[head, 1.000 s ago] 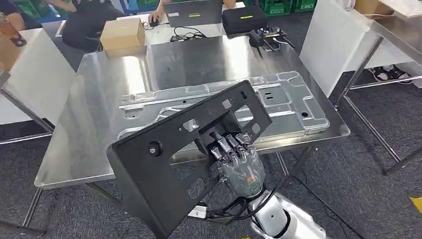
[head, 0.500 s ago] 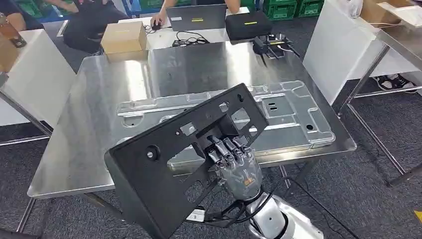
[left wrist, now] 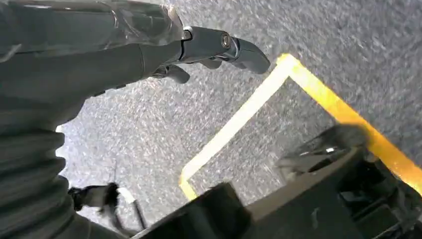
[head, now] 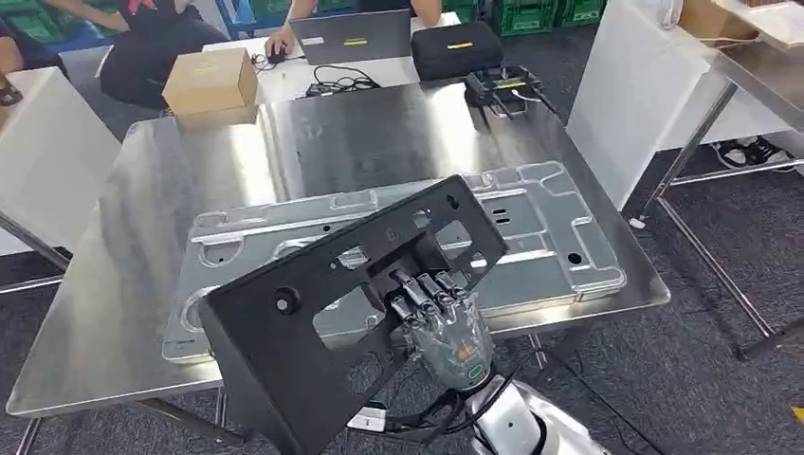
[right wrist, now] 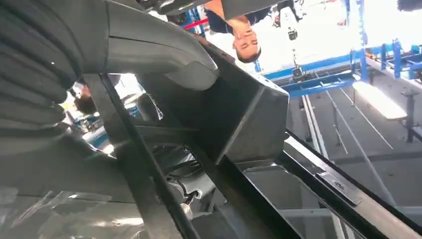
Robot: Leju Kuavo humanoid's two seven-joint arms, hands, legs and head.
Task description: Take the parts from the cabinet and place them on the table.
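Tilting above the near edge of the steel table [head: 142, 284], the black panel [head: 322, 313] overlaps the silver stamped plate [head: 540, 218] lying flat there. Right hand [head: 446, 318]: fingers [head: 422, 289] hooked through a panel cutout, grasping it. Left hand [left wrist: 149, 50]: fingers apart, holding nothing, over grey floor [left wrist: 149, 129].

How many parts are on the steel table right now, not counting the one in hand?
1: a large silver stamped metal panel lies flat on the steel table. The black plastic panel is gripped by the right hand above the near edge and may hide something.
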